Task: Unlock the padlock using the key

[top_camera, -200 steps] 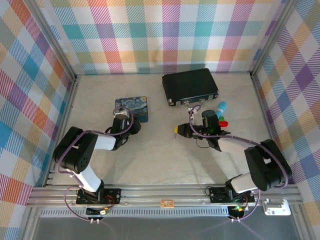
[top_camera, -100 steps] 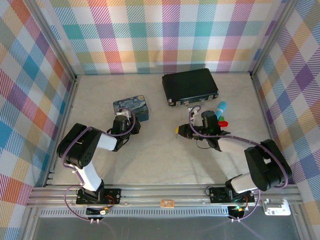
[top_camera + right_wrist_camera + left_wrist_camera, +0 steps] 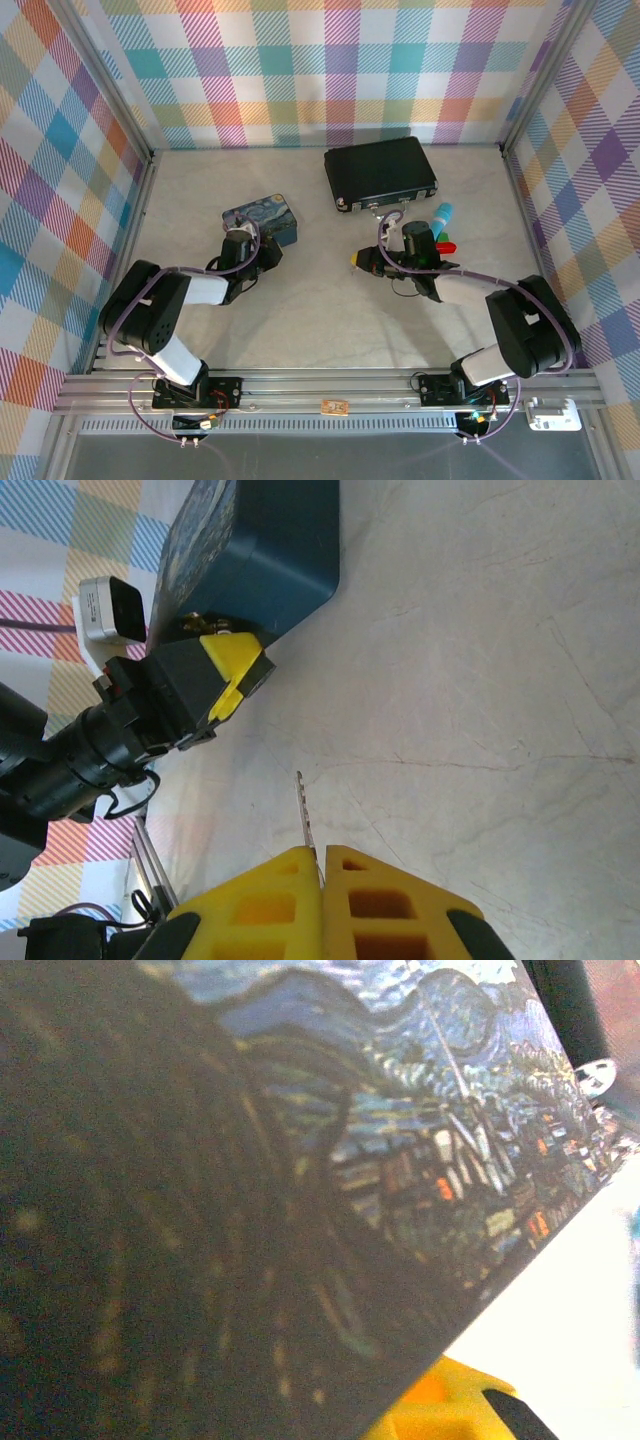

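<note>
Three plaid walls [image 3: 340, 70], pale tabletop [image 3: 320, 320]

**A:** Entry one, blue painted tin [image 3: 258, 216]: condition against a second ago?

**B:** Altered. It then lay flat on the counter [image 3: 320, 310], painted face up and edges square to the top camera. It is now turned counter-clockwise and tipped, with more of a side wall showing (the tilt had begun half a second back). Its left corner sits further left.

**A:** Entry two, left arm [image 3: 195, 288]?

**B:** Repositioned. The elbow block [image 3: 140, 312] is further left and slightly nearer the counter's near edge, after a brief swing right. The left fingers [image 3: 232, 662] have stayed in about the same place, at the tin's lower edge.
</note>
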Robot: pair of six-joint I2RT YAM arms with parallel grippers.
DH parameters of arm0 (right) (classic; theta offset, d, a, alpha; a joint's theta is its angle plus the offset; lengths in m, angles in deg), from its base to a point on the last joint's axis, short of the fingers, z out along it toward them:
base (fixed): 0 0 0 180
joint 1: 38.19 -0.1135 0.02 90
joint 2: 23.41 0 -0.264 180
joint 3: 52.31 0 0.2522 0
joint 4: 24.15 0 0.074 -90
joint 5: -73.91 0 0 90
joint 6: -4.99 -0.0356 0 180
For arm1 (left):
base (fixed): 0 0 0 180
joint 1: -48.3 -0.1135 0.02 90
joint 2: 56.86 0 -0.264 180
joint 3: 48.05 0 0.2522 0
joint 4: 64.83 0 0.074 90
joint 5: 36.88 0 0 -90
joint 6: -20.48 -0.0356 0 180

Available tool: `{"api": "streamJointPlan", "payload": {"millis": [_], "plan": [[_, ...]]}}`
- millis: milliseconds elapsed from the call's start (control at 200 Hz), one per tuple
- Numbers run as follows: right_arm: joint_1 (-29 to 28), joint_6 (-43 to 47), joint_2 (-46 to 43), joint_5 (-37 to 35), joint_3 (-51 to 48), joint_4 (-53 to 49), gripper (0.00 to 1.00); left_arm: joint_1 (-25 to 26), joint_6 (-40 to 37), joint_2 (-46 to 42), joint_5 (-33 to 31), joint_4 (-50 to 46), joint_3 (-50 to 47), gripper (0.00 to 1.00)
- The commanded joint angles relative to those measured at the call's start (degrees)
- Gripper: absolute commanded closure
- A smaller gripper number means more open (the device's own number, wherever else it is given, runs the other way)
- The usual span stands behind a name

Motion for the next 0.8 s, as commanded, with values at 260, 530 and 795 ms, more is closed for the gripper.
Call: {"api": "streamJointPlan", "payload": {"millis": [260,530,795], "plan": [[-9.71,-9.58,9.78,-2.16,0.72,16.81,1.00,3.95,21.68,-8.50,3.03,4.85,-4.14,1.00],[-14.47,-17.46,20.74,-2.97,5.73,28.69,1.00,6.30,26.14,-7.41,3.81,12.43,-6.94,1.00],[-15.99,-20.42,24.28,-1.63,8.39,31.12,1.00,8.00,27.44,-3.51,3.68,19.86,-7.36,1.00]]}}
